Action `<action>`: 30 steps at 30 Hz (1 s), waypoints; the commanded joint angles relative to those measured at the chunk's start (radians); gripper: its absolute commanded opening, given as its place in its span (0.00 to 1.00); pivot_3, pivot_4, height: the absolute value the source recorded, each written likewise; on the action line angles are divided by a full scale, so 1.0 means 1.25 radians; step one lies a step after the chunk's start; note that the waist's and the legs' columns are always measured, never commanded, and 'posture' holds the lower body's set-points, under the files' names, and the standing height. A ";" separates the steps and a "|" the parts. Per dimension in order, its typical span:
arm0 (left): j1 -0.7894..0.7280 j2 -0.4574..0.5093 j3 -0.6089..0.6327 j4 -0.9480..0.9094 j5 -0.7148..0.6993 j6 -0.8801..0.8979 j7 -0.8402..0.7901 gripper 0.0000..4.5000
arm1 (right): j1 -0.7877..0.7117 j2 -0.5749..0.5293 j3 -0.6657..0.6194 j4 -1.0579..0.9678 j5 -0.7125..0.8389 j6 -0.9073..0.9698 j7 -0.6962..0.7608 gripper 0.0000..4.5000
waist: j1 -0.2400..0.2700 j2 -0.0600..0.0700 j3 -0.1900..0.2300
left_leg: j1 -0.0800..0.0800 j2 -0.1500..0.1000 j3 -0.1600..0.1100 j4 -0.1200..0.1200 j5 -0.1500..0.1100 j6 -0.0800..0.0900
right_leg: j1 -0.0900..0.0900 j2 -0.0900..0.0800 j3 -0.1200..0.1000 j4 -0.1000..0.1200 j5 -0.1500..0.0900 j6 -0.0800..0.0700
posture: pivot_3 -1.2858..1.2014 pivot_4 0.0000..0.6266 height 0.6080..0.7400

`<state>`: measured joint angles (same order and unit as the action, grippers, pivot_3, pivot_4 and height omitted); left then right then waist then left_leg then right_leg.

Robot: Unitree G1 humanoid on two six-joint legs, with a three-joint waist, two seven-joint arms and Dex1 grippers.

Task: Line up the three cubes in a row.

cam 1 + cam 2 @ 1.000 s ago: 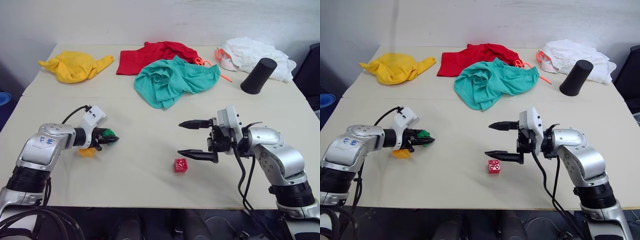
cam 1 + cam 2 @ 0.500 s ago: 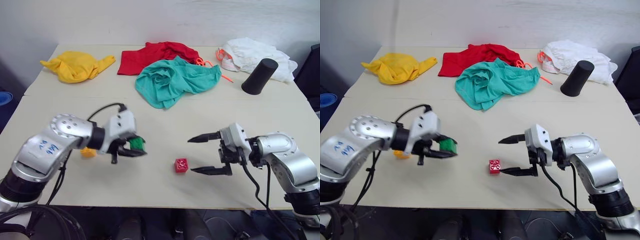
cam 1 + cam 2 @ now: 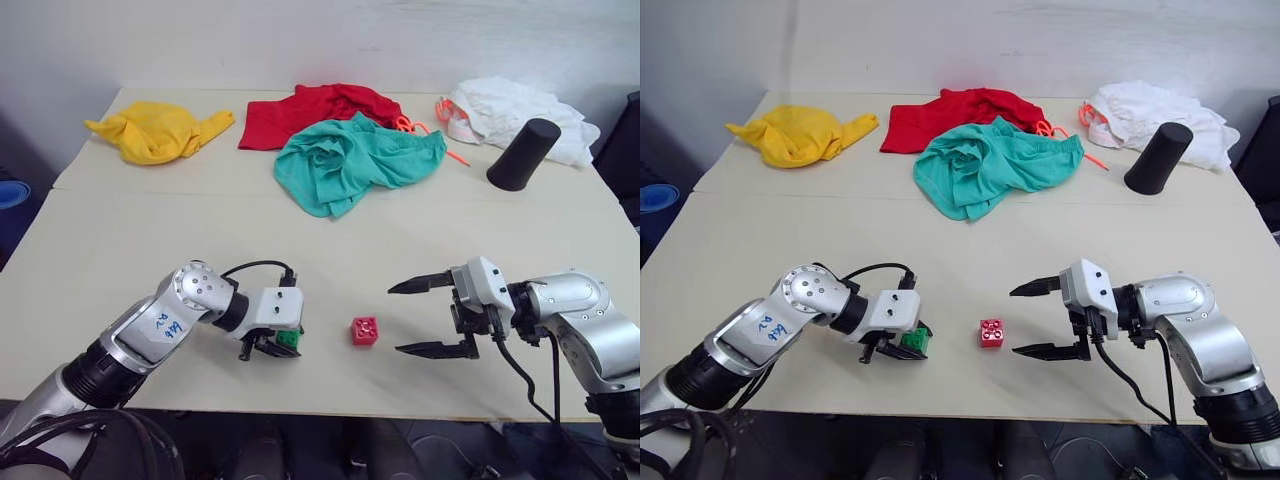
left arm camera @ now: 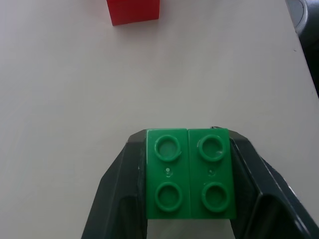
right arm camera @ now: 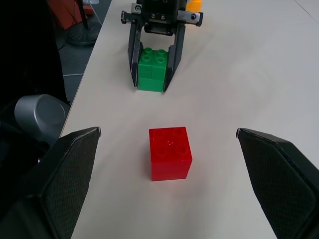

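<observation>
**Observer A:** Across the beige table (image 3: 120, 250), largest items first. Teal cloth (image 3: 350, 160) crumpled near the middle of the far half. Red cloth (image 3: 300, 110) behind it, touching. Yellow cloth (image 3: 155, 130) far left, well apart from the others. White cloth (image 3: 510, 110) far right, with the black cone-shaped cup (image 3: 522, 153) standing upright against its near edge. An orange cord (image 3: 440, 125) pokes out between the red and white cloths.

**Observer B:** And the arms?

**Observer A:** Both low over the near edge. Left gripper (image 3: 280, 346) pointing toward the middle and downward. Right gripper (image 3: 422, 318) pointing inward at roughly level pitch, facing the left one.

**Observer B:** Finger state?

**Observer A:** Left fingers (image 4: 114, 199) clamped tight on the green cube (image 4: 189, 173), one on each side, studs facing the wrist camera. In the right wrist view the same cube (image 5: 152, 69) sits low between those fingers, at or just above the tabletop; contact cannot be told. Right gripper spread wide, holding nothing; its two fingers (image 5: 70, 169) stand either side of the red cube's line, apart from it.

**Observer B:** Cubes, then.

**Observer A:** Red cube (image 3: 364, 330) on the table, studs up, between the two grippers. Green cube just left of it, near but not touching. Orange-yellow cube (image 5: 195, 5) glimpsed behind the left gripper, mostly hidden.
</observation>
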<state>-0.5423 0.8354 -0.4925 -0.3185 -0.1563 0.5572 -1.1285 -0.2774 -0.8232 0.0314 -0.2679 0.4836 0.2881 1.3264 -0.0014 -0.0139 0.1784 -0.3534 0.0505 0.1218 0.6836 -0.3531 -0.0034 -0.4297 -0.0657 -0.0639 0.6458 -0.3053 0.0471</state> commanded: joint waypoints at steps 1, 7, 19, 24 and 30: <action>0.008 -0.015 0.017 -0.008 0.007 0.007 0.006 0.34 | 0.005 -0.012 -0.029 -0.028 0.008 -0.005 -0.012 1.00 | 0.001 0.000 0.000 | 0.000 0.000 0.000 0.000 0.000 0.000 | 0.000 0.000 0.000 0.000 0.000 0.000 | 0.52 0.24 1.00; 0.035 -0.043 0.064 -0.021 -0.016 0.035 0.030 0.34 | 0.013 -0.009 -0.027 -0.027 0.008 -0.011 -0.026 1.00 | 0.001 0.000 0.000 | 0.000 0.000 0.000 0.000 0.000 0.000 | 0.000 0.000 0.000 0.000 0.000 0.000 | 0.52 0.24 1.00; 0.026 -0.080 0.068 0.022 0.010 0.029 0.045 0.34 | -0.011 0.001 -0.013 -0.002 -0.002 -0.022 -0.026 1.00 | 0.001 0.000 0.000 | 0.000 0.000 0.000 0.000 0.000 0.000 | 0.000 0.000 0.000 0.000 0.000 0.000 | 0.52 0.24 1.00; 0.047 -0.081 0.111 -0.001 -0.016 0.049 0.057 0.60 | -0.021 0.008 -0.008 0.008 -0.005 -0.025 -0.024 1.00 | 0.000 0.000 0.000 | 0.000 0.000 0.000 0.000 0.000 0.000 | 0.000 0.000 0.000 0.000 0.000 0.000 | 0.52 0.24 1.00; 0.094 -0.001 0.240 -0.120 -0.126 0.157 0.026 0.99 | -0.059 0.021 0.005 0.037 0.002 -0.020 -0.012 1.00 | -0.005 0.000 0.000 | 0.000 0.001 0.000 0.000 0.000 0.000 | 0.000 0.000 0.000 0.001 0.000 0.000 | 0.52 0.24 1.00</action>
<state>-0.4249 0.8108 -0.2675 -0.3988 -0.2650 0.7167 -1.0864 -0.3324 -0.8024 0.0432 -0.2191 0.4702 0.2661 1.3020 -0.0074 -0.0139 0.1784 -0.3531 0.0520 0.1218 0.6841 -0.3530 -0.0035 -0.4298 -0.0657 -0.0639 0.6469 -0.3052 0.0472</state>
